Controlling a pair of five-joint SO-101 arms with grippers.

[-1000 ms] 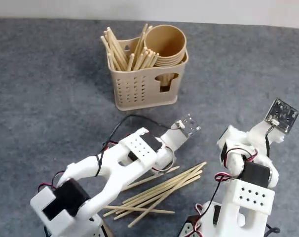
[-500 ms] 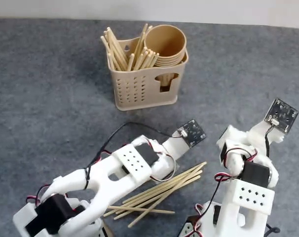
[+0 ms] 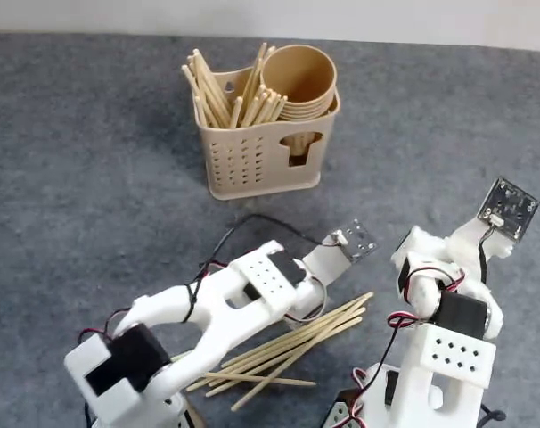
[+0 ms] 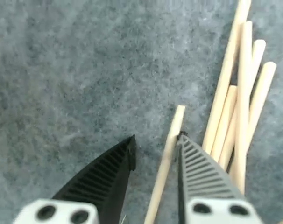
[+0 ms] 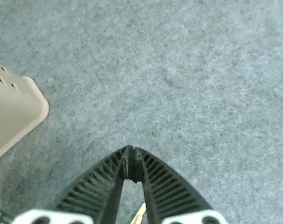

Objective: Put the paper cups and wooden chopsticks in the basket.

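Left gripper (image 4: 155, 142) down on the grey counter (image 3: 92, 178), well short of the basket (image 3: 252, 156). Fingers parted wide, a single chopstick (image 4: 166, 161) between them, touching one finger, not yet pinched. Close squarely across that stick alone, then lift level. Just beside it, the remaining loose chopsticks (image 3: 297, 343), near enough to snag or roll. Inside the basket, stacked paper cups (image 3: 298, 76) and a chopstick bundle (image 3: 218, 89), crowding the opening. Right gripper (image 5: 132, 156) beyond the basket's corner, fingers pressed together, holding nothing.
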